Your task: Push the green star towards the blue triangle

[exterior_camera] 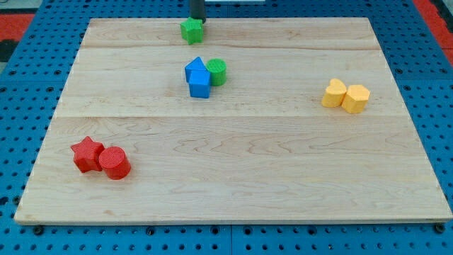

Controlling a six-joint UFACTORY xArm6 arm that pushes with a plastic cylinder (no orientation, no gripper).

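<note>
The green star (191,30) lies near the top edge of the wooden board (233,177), left of centre. My tip (197,20) stands just above it, touching or nearly touching its upper right side. The blue triangle (195,66) lies lower, toward the board's middle, pressed against a blue cube (200,84) below it and a green cylinder (217,72) on its right. The star is about one block length above the triangle.
A red star (87,154) and a red cylinder (114,163) sit together at the lower left. A yellow heart and a yellow hexagon sit together at the right. A blue pegboard surrounds the board.
</note>
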